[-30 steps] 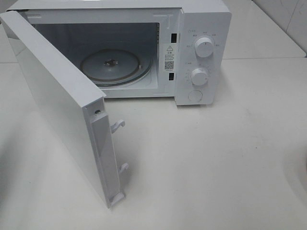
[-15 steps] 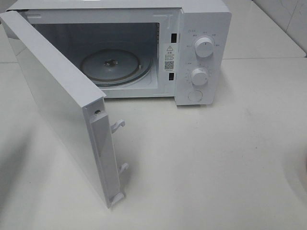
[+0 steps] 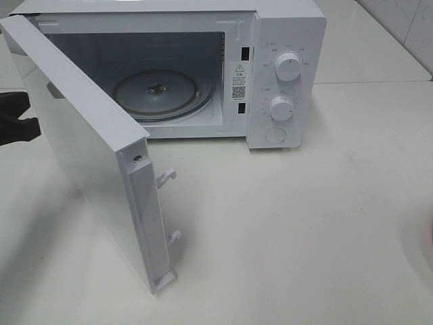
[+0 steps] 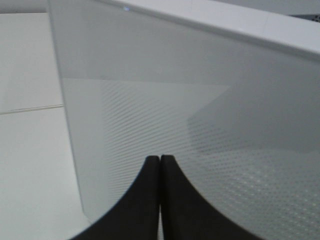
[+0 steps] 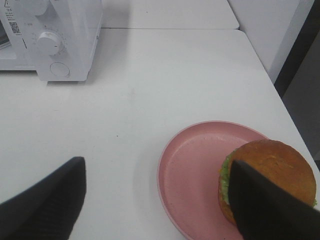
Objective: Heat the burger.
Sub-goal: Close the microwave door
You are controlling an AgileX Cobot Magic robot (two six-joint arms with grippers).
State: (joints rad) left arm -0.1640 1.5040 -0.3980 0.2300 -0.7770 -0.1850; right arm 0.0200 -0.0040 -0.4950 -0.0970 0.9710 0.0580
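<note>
While microwave [image 3: 203, 74] stands door-open, glass turntable [image 3: 162, 95] bare, I judge next move is left arm's. White surface [image 5: 150, 110] carries pink plate [image 5: 195, 175]; burger [image 5: 272, 175] sits on plate's outer side, partly behind one finger of right end effector [image 5: 160, 200], jaws spread wide, empty. Left end effector [image 4: 160, 165] pinched closed, against door's outer face [image 4: 165, 115], farther away. Burger round, no long axis.
</note>
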